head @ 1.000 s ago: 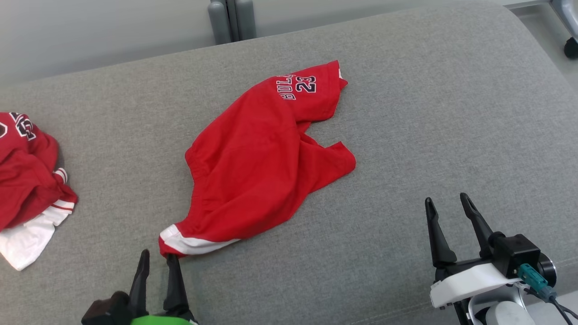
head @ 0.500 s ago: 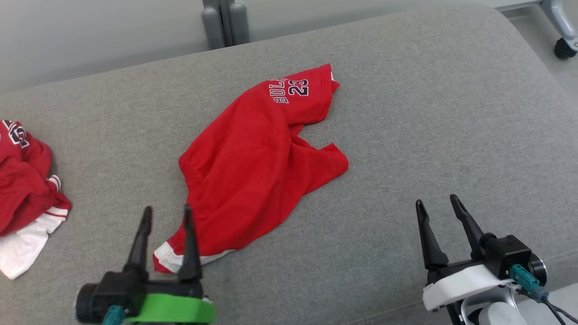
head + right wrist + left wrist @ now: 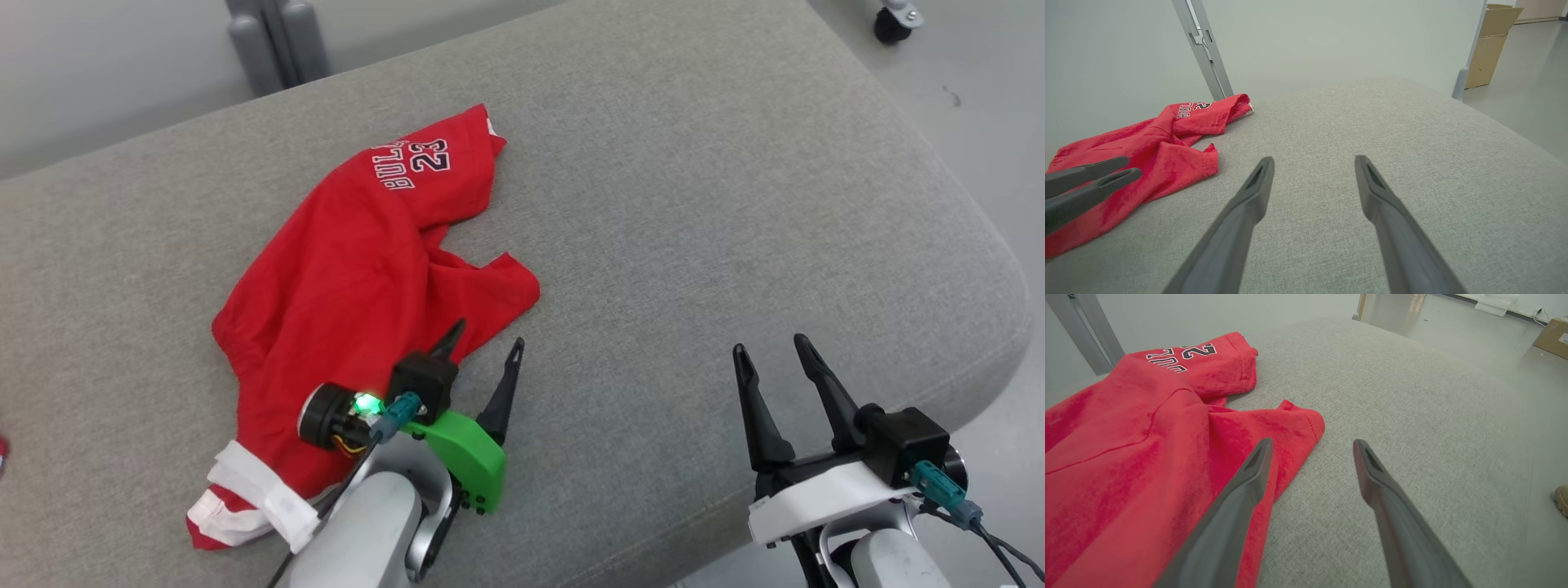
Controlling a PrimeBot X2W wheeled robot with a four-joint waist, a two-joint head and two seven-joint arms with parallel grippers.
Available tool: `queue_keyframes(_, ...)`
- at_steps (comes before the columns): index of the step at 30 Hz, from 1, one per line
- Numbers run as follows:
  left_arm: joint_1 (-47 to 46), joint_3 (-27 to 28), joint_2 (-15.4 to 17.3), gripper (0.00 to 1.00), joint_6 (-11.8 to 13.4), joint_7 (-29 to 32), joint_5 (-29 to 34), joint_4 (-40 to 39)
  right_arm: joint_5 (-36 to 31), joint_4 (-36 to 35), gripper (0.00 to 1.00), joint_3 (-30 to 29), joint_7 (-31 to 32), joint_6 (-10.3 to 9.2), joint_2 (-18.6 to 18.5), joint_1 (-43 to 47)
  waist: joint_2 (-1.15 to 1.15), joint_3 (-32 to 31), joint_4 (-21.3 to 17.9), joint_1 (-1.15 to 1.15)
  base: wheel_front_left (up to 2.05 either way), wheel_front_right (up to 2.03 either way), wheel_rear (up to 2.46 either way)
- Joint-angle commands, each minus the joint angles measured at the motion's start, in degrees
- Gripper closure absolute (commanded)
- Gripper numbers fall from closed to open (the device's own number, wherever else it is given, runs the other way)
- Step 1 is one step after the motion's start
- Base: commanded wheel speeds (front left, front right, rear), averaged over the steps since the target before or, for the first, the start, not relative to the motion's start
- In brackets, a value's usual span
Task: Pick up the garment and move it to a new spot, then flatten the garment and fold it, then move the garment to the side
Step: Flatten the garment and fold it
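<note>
Red Bulls 23 shorts (image 3: 351, 269) lie crumpled on the left half of the grey upholstered cushion (image 3: 694, 204). The left gripper (image 3: 484, 343) is near the cushion's middle, jaws spread and empty, one finger over the shorts' hem. The right gripper (image 3: 770, 347), jaws also spread, is above the cushion's bare right half.

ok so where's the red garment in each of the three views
head view: red garment lies left of centre on the grey cushion, running from upper middle to lower left.
left wrist view: red garment covers the left half.
right wrist view: red garment sits at middle left.
shared landmark: the white print on its far end, also at and.
</note>
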Motion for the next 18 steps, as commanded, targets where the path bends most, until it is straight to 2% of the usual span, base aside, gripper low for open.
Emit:
queue_keyframes(1, -2.6, 0.0, 0.4, 0.0, 1.7, 0.5, -0.5, 2.2, 0.5, 0.0, 0.0, -0.1, -0.2, -0.06, 0.0, -0.3, 0.0, 1.5, -3.4, 0.0, 0.0, 0.0, 0.0)
queue_keyframes(5, -5.9, -0.5, 0.4, 0.0, 4.9, 1.1, -2.3, 8.2, 1.0, 0.0, 0.0, -0.3, -0.2, -0.06, 0.0, 0.2, 0.0, 2.0, -4.7, 0.0, 0.0, 0.0, 0.0)
queue_keyframes(10, -8.4, -0.3, 0.4, 0.0, 7.4, 0.0, -3.4, 12.8, 1.5, 0.1, 0.0, -0.6, -0.2, -0.06, 0.0, 0.3, 0.0, 2.2, -5.0, 0.0, 0.0, 0.0, 0.0)
queue_keyframes(11, -8.8, -0.2, 0.4, 0.03, 7.8, -0.2, -3.4, 13.9, 1.7, 0.0, 0.0, -0.6, -0.2, -0.06, 0.0, 0.1, 0.0, 2.2, -5.0, 0.0, 0.0, 0.0, 0.0)
queue_keyframes(13, -9.5, 0.1, 0.4, 0.27, 8.2, -0.8, -3.8, 15.7, 1.8, 0.1, 0.0, -0.6, -0.2, -0.06, 0.0, -0.4, 0.0, 2.3, -4.9, 0.0, 0.0, 0.0, 0.0)
queue_keyframes(14, -9.8, 0.1, 0.4, 0.44, 8.2, -0.9, -3.8, 16.3, 1.8, 0.1, 0.0, -0.6, -0.2, -0.06, 0.0, -0.5, 0.0, 2.3, -4.8, 0.0, 0.0, 0.0, 0.0)
queue_keyframes(15, -10.0, 0.0, 0.4, 0.51, 8.3, -1.1, -4.1, 17.2, 1.9, 0.1, 0.0, -0.7, -0.2, -0.06, 0.0, -0.7, 0.0, 2.3, -4.8, 0.0, 0.0, 0.0, 0.0)
queue_keyframes(17, -10.4, -0.3, 0.4, 0.7, 8.2, -1.2, -4.2, 18.6, 1.9, 0.1, 0.0, -0.7, -0.2, -0.06, 0.0, -1.0, 0.0, 2.3, -4.6, 0.0, 0.0, 0.0, 0.0)
queue_keyframes(18, -10.5, -0.4, 0.4, 0.9, 8.1, -1.1, -4.6, 19.2, 1.8, 0.1, 0.0, -0.7, -0.2, -0.06, 0.0, -1.0, 0.0, 2.3, -4.5, 0.0, 0.0, 0.0, 0.0)
